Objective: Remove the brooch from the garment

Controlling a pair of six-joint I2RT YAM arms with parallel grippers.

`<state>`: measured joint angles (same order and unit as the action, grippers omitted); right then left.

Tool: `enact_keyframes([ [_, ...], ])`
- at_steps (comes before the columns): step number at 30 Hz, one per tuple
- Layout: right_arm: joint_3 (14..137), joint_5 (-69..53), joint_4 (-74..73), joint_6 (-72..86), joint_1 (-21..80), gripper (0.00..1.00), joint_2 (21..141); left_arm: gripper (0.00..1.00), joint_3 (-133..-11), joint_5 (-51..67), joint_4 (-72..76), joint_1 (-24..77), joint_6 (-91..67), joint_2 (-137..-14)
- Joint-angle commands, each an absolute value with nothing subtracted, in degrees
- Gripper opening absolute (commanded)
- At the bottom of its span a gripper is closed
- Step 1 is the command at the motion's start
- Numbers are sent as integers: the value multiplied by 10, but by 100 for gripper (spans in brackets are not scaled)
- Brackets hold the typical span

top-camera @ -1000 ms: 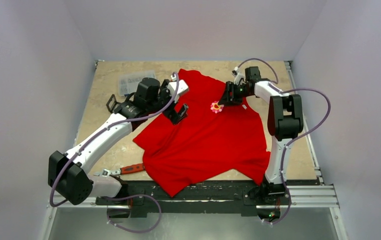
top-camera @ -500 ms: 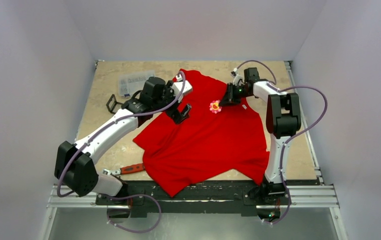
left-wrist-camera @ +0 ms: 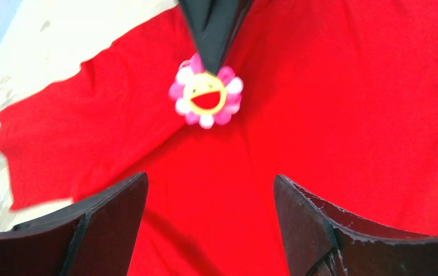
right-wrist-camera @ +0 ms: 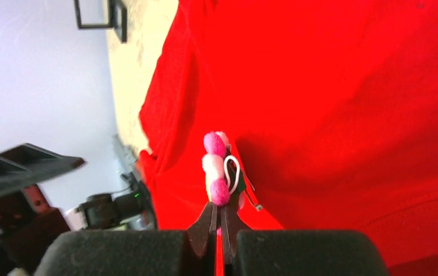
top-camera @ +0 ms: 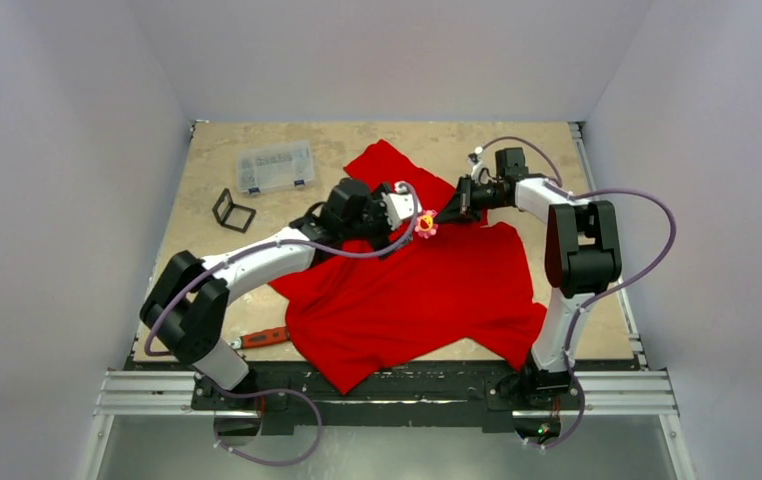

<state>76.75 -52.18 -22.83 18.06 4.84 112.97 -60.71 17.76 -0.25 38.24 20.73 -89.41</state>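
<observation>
I am pinching the brooch (right-wrist-camera: pixel 218 167) with my right claw (right-wrist-camera: pixel 219 221), its two tips pressed together on the flower's near edge. From that wrist I am seeing the petals edge-on, standing straight out ahead of the tips. The brooch is held up above the worktop by my right claw, and the garment is lying spread on the worktop (top-camera: pixel 557 140).

My left claw (left-wrist-camera: pixel 211 190) is facing the same spot from the other side. Its jaws are standing wide apart with nothing between them but red cloth. From the left wrist the flower's smiling face is pointing at me, lying ahead of and beyond the open fingertips, centred between them, with the right claw's dark tip coming down onto its far edge.

So the two claws are meeting almost head-on across the brooch, and the right one is the one in contact. I am judging that the pull has to run back along the right claw's own line. For that, the left claw should be gripping the cloth just short of the flower.
</observation>
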Motion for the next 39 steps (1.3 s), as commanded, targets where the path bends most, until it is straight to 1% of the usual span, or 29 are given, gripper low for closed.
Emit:
enact_keyframes([
  [1, 709, -585, -158, 297, 44, 0, 1097, 79, -594, 143, 117, 446, 242, -927],
  [8, 588, -624, -52, 461, 40, 0, 1042, 74, -585, 130, 146, 499, 257, -970],
  [10, 564, -627, -32, 510, 39, 0, 1028, 71, -585, 126, 142, 507, 269, -980],
  [14, 524, -633, 10, 605, 35, 0, 1013, 69, -591, 96, 136, 519, 286, -1004],
  [17, 503, -640, 34, 639, 33, 0, 1011, 67, -597, 58, 143, 522, 286, -1018],
  [18, 499, -639, 34, 643, 33, 0, 1010, 64, -602, 42, 144, 522, 281, -1022],
  [20, 491, -636, 34, 646, 33, 0, 1006, 54, -613, 14, 138, 522, 269, -1028],
  [23, 489, -632, 29, 644, 33, 0, 1001, 40, -615, 4, 127, 522, 260, -1026],
  [26, 490, -628, 27, 641, 33, 0, 997, 24, -620, 2, 120, 520, 246, -1025],
  [29, 493, -627, 25, 628, 33, 23, 994, 13, -629, 23, 97, 506, 205, -1022],
  [30, 497, -625, 19, 620, 31, 33, 993, 10, -629, 37, 94, 499, 192, -1019],
  [31, 502, -624, 16, 612, 30, 39, 992, 7, -630, 53, 90, 494, 178, -1015],
  [33, 518, -619, 2, 590, 24, 46, 990, 0, -633, 89, 80, 479, 148, -1010],
  [35, 544, -618, -30, 551, 17, 54, 990, 0, -640, 132, 67, 460, 121, -1007],
  [39, 610, -610, -114, 421, 10, 59, 988, 0, -656, 224, 50, 424, 58, -1011],
])
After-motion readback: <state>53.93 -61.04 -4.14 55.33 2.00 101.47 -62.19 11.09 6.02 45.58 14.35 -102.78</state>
